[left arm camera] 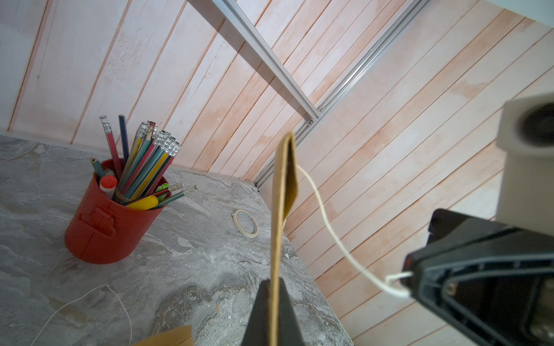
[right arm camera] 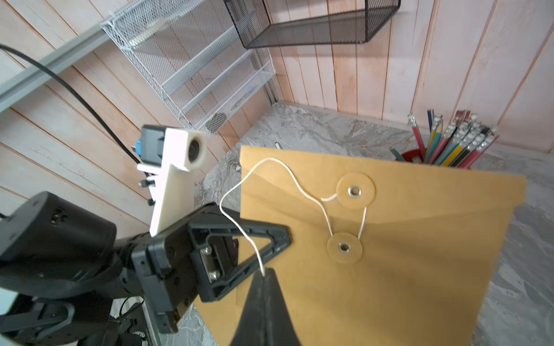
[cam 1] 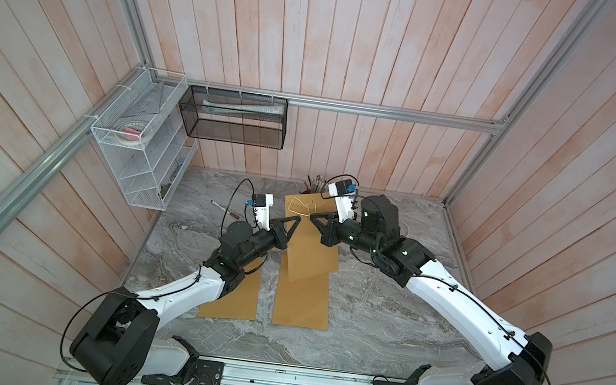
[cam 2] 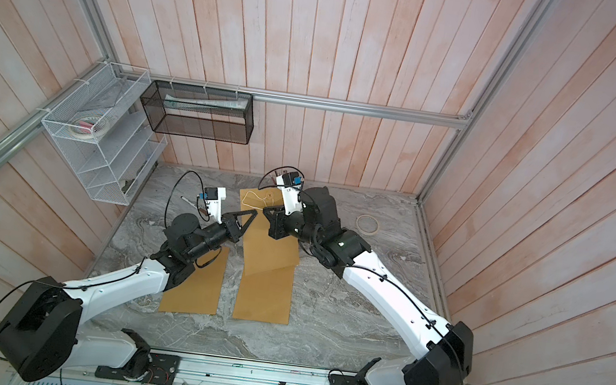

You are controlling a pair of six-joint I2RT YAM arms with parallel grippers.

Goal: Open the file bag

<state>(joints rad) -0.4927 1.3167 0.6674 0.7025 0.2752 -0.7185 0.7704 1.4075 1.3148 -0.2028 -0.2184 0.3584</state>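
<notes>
We see the left gripper [left arm camera: 272,292] with its jaws pressed together on the side edge of the file bag [right arm camera: 404,263]. No gap shows between them apart from the thickness of the brown paper, which is seen edge-on from the left wrist. The bag is lifted and tilted above the table [cam 1: 383,314], towards the back centre. It sits just in front of the red pencil cup [left arm camera: 105,227] and above one of two flat envelopes [cam 1: 302,307].

The right gripper [right arm camera: 265,277] has its jaws closed to a narrow pinch on the white string [right arm camera: 239,185], and nothing else is between them. From that pinch the string arcs slackly to the lower disc, and a single strand runs from there up to the upper disc. The two grippers are near each other beside the flap.
</notes>
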